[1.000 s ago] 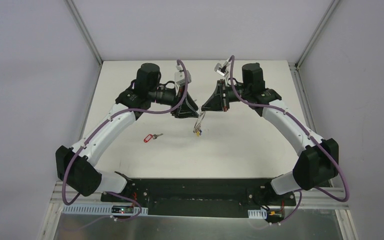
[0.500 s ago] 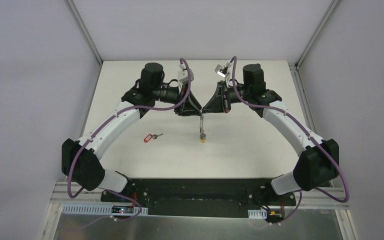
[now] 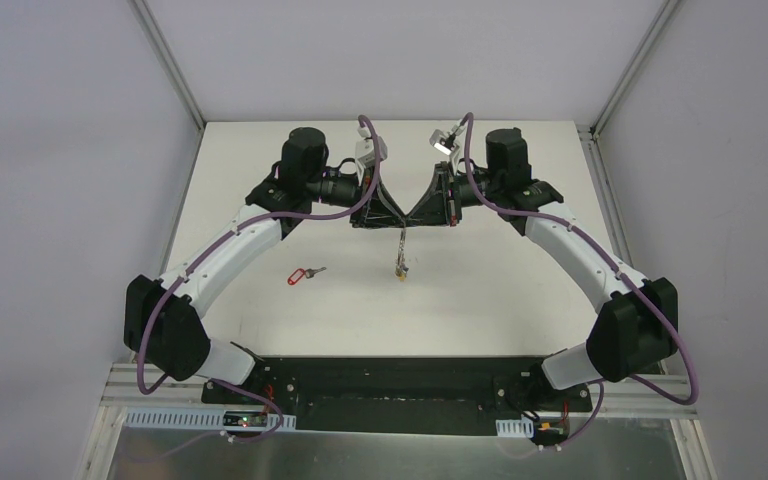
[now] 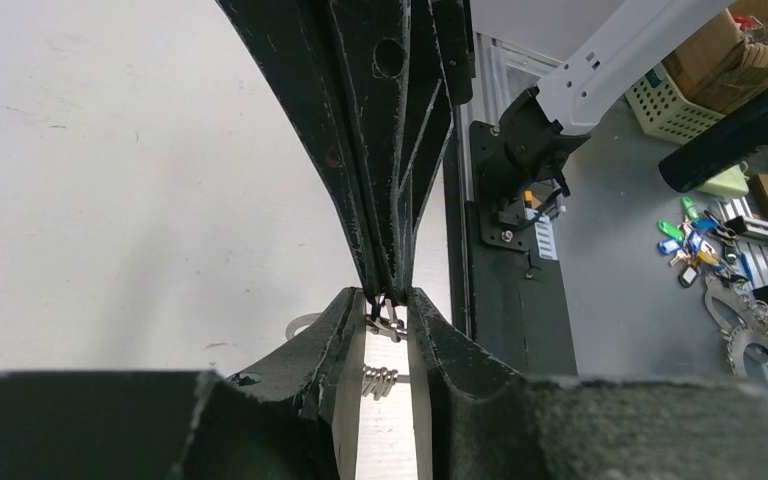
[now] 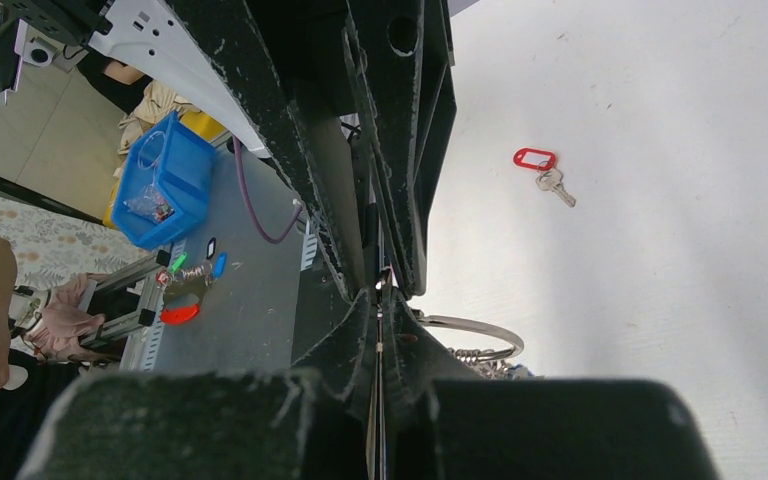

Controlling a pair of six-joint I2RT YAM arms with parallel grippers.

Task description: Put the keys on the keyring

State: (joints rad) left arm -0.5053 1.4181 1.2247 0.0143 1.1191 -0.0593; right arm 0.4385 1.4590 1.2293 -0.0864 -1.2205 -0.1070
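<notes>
Keyring (image 3: 400, 248) hangs in the air over the middle of the white desk (image 3: 500, 290), below the spot toward the far side where the two hands meet tip to tip. Its bunch of silver keys (image 3: 400, 265) and a yellow tag (image 3: 401, 277) dangle at its lower end; whether they touch the desk I cannot tell. The right hand (image 3: 411, 216) reaches from the right with its fingers pressed together. In its wrist view the thin silver loop of the keyring runs out from between those fingertips. The left hand (image 3: 395, 216) reaches from the left. Its fingers (image 4: 345, 335) stand a narrow gap apart, with small bits of silver metal between their tips, just under the right hand's closed tips. Whether the left hand actually pinches that metal I cannot tell. A silver key with a red tag (image 3: 305, 273) lies flat on the desk, well to the left of the keyring and a little nearer, apart from both hands.
</notes>
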